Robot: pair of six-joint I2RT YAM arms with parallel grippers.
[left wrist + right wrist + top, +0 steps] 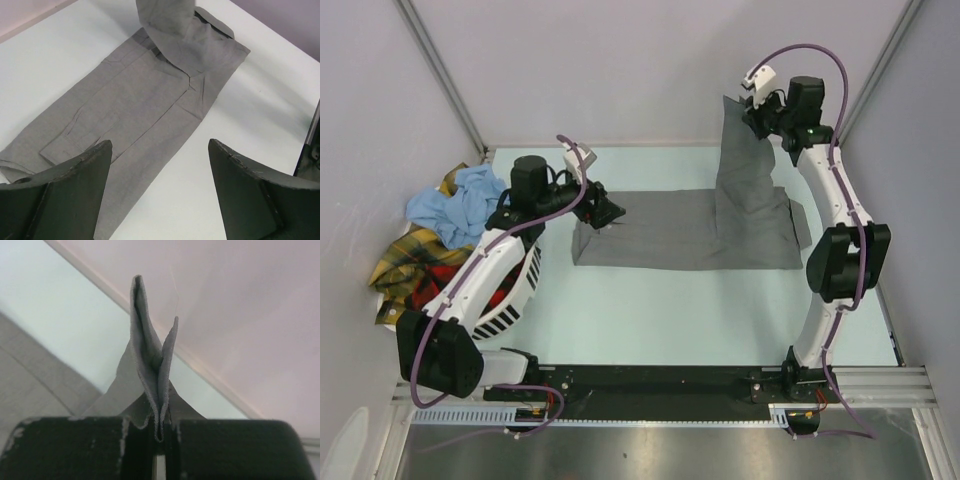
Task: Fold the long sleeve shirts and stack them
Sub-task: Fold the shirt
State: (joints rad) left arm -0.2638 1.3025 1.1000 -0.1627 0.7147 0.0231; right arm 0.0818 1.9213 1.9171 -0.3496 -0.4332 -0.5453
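A mid-grey long sleeve shirt lies folded in a long strip across the middle of the table. My right gripper is shut on its right end and holds that end raised high, so the cloth hangs down in a sheet. The pinched doubled edge shows between the jaws. My left gripper is open and empty, high over the strip's left end. Light blue, yellow plaid and red-and-black plaid shirts are heaped at the left.
A white slotted plastic basket stands at the left under my left arm, holding the heaped shirts. Walls close in the back and both sides. A black rail runs along the near edge.
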